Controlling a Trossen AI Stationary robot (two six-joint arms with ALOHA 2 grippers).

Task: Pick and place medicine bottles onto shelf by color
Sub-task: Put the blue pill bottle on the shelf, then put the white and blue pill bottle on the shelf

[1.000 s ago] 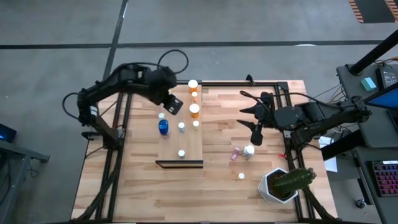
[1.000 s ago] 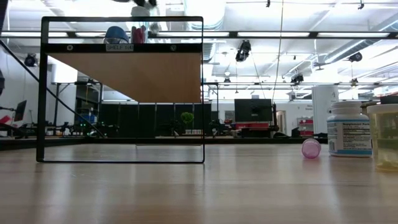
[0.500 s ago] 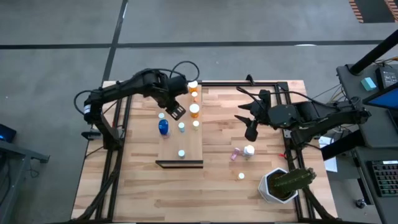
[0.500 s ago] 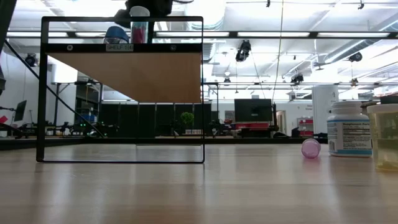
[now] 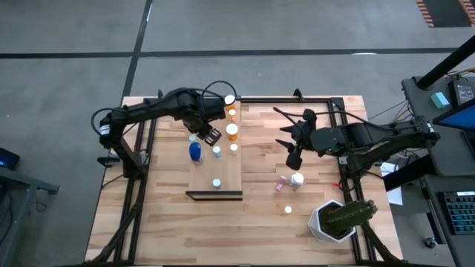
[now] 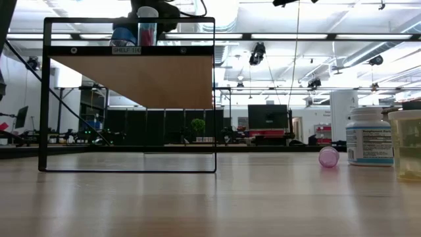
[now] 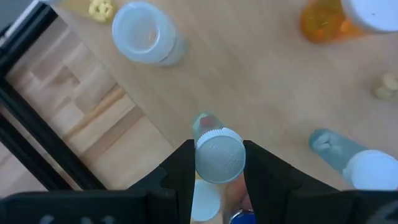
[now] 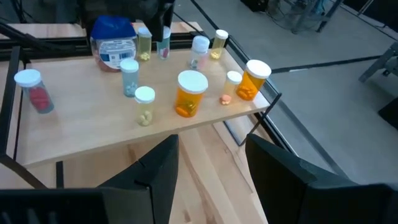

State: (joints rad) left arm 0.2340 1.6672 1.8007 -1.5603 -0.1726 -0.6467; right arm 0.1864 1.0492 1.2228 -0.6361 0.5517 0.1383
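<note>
The shelf [image 5: 214, 167] is a pale board raised on a black frame, and several white-capped bottles stand on it: orange ones [image 5: 232, 132] at the far end, a fat blue one [image 5: 195, 151], and a bluish one [image 5: 217, 182] with red pills at the near end. My left gripper [image 5: 211, 136] is over the shelf's far half, shut on a small white-capped bottle [image 7: 219, 155] with a clear, bluish body. My right gripper [image 5: 292, 154] is open and empty above the table, right of the shelf. A pink bottle [image 5: 281, 183] lies on the table beside a white bottle [image 5: 297, 179]. My left gripper pinches the small bottle between its two fingers [image 7: 181, 169] at the white cap [image 7: 219, 163]. The fingers come from above, pointing down. The bottle is upright below them, its base [image 7: 204, 121] close to the board; whether it stands on the shelf I cannot tell.
A white hexagonal pot with a cactus [image 5: 335, 219] stands at the near right corner. A small yellowish bottle with a white cap [image 5: 288, 210] stands on the table. Black frame rails [image 5: 141, 159] run along both sides of the table. Bottles stand close around the held one [image 8: 163, 42].
My left gripper has carried the bottle toward the table's near edge and a little right, over the shelf, and has come down. My right gripper has gone toward the table's left, nearer the shelf, still open.
</note>
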